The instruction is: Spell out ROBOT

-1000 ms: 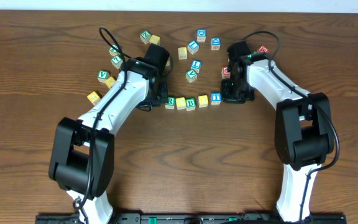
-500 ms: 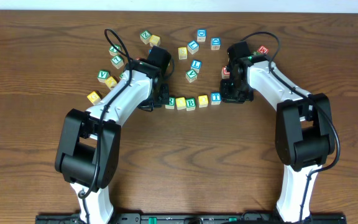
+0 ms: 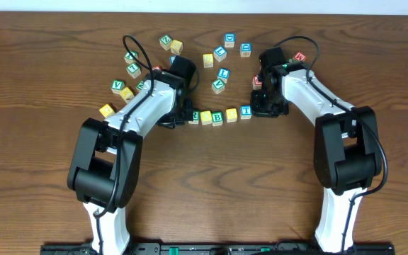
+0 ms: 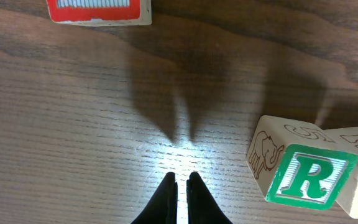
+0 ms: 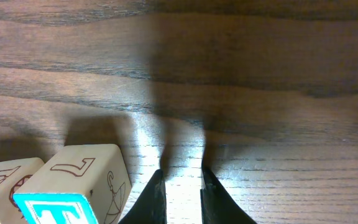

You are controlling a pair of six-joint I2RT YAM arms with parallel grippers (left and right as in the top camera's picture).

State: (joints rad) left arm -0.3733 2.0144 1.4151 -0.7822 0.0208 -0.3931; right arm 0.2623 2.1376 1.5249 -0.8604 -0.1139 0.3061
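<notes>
Five cubes stand in a row on the table: green R (image 3: 195, 115), a yellow-topped cube (image 3: 206, 117), green B (image 3: 218, 117), a second yellow-topped cube (image 3: 231, 114) and blue T (image 3: 246, 110). My left gripper (image 3: 181, 117) is just left of the R cube, shut and empty. In the left wrist view its tips (image 4: 180, 180) are on bare wood, left of the R cube (image 4: 309, 177). My right gripper (image 3: 263, 111) is just right of the T cube. In the right wrist view it (image 5: 182, 177) is empty with a narrow gap, beside the T cube (image 5: 82, 177).
Several loose letter cubes lie behind the row, among them green (image 3: 218, 86), blue (image 3: 229, 40) and yellow (image 3: 208, 60) ones. More lie at the left (image 3: 117, 86). Red-lettered cubes sit near the right arm (image 3: 300, 56) and ahead of the left gripper (image 4: 98, 9).
My left arm's elbow and shoulder have swung to the right, while its gripper stays beside the R cube. The right arm and the row of cubes have not moved.
</notes>
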